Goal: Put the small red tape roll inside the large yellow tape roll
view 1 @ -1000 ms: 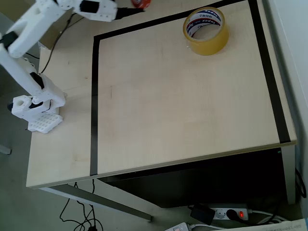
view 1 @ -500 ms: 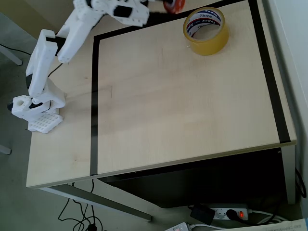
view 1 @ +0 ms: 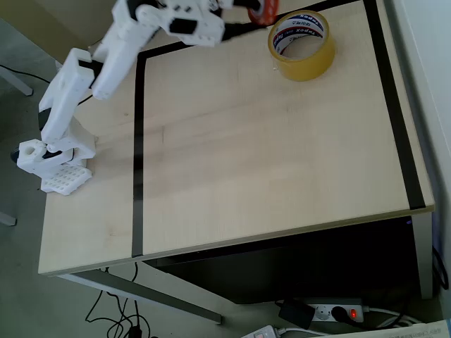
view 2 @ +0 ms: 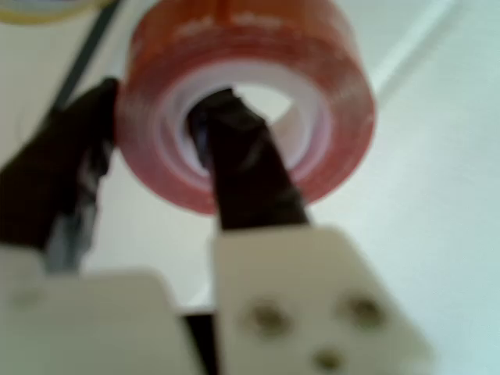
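Gripper (view 2: 156, 148) clamped on small red tape roll (view 2: 250, 86), one finger through core, other outside; roll held off table (view 1: 268, 176), just left of large yellow tape roll (view 1: 301, 45) in overhead view

office or lab, desk (view 1: 282, 176), power strip (view 1: 331, 311)

Pale wood-grain tabletop (view 1: 268, 162) with black tape border (view 1: 138, 155), evenly lit. Grey floor (view 1: 17, 282) at 8 o'clock, black cables (view 1: 116, 317) trailing. White power strip (view 1: 335, 311), red switch lit, at 5 o'clock.
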### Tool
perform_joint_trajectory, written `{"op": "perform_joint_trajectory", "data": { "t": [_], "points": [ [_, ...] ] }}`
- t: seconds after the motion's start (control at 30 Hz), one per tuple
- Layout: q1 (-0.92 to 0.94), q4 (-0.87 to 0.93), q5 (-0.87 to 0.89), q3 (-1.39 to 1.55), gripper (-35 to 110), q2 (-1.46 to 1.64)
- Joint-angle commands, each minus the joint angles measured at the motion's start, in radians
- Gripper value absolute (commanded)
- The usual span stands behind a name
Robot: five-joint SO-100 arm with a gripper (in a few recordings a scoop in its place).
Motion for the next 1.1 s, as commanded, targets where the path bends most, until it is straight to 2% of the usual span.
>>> {"op": "perform_joint_trajectory", "data": {
  "t": [0.0,0.63,0.77,1.07],
  "points": [
    [0.006,-0.067,-0.041,-0.084,0,0.018],
    [0.009,-0.173,-0.041,-0.094,0,-0.115],
    [-0.005,-0.153,-0.041,-0.118,12,-0.135],
    [-0.017,-0.097,-0.041,-0.135,19,-0.138]
  ]
}}
